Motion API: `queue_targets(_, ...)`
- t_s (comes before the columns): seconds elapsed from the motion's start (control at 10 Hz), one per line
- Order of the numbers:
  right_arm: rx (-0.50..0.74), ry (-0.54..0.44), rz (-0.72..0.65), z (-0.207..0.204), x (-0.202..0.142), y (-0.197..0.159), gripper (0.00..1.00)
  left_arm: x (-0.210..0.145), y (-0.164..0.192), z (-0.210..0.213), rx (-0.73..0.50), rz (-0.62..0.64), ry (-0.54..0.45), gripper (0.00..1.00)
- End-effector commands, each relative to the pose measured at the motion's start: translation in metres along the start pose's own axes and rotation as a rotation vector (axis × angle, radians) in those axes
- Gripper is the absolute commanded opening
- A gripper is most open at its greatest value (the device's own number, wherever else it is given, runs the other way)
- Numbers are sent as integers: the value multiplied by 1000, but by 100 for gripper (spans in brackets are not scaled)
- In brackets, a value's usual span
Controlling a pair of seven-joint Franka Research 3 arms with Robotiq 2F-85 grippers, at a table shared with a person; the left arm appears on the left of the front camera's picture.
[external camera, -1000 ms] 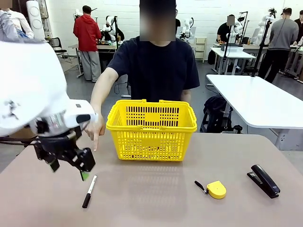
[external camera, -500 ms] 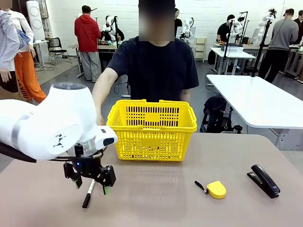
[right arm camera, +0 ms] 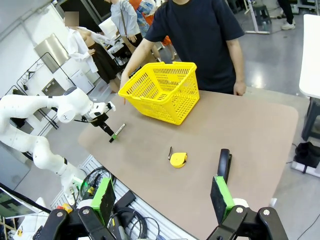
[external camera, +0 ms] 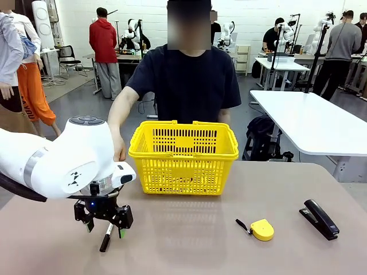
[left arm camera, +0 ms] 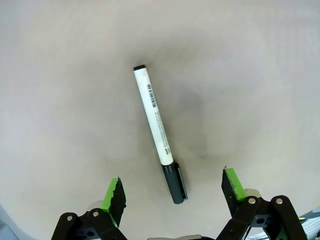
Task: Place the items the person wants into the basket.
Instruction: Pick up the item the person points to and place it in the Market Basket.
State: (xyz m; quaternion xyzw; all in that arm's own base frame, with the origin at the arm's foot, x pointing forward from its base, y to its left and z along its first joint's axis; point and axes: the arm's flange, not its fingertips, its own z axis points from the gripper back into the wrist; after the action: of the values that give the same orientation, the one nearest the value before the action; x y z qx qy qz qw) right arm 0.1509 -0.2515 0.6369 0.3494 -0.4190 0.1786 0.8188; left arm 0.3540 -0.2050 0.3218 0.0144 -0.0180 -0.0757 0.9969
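**A:** Between our left gripper's (left arm camera: 172, 192) fingers, spread wide with nothing held, lies the marker (left arm camera: 156, 127) flat on the table (external camera: 189, 240). Its black cap end sits nearest the finger roots, a little toward the finger on the wrist view's right; the white barrel runs away from us at a slight tilt.

**B:** Front view agrees: left gripper (external camera: 104, 228) hangs low over the marker (external camera: 106, 236), green pads either side of it. Whether the pads touch the table, we can't tell.

**A:** Our call for the grasp: come straight down and close across the barrel, not on the cap. The barrel is round and slick, so a pinch near the tip would likely roll it out. We'd nudge forward so the pads meet the white part near mid-length.

**B:** Then it goes to the yellow basket (external camera: 183, 157), standing well apart from the fingers on the far side, in front of the person (external camera: 186, 80).

**A:** Right gripper (right arm camera: 162, 205) is parked off the table edge, fingers apart, empty. Stapler (right arm camera: 224, 164) and tape measure (right arm camera: 177, 159) lie ahead of it; we leave those.

**B:** Surface is a plain matte tan top, flat, bare around the marker. Room behind is an open lab with white tables and other people.
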Motion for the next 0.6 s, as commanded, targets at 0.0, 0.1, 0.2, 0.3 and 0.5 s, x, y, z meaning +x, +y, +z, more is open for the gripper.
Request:
queue_targets(0.0,16,-21,12,0,2,1,100,-16,9,-16,13,52,-21,100)
queue_targets(0.1,16,-21,12,0,2,1,100,-13,11,-17,-2,73,-19,100)
queue_targets(0.2,16,-21,12,0,2,1,100,-15,9,-19,-2,79,-26,100)
queue_targets(0.3,16,-21,12,0,2,1,100,-16,8,-20,1,83,-29,100)
queue_targets(0.5,16,-21,12,0,2,1,100,-13,10,-23,9,90,-10,100)
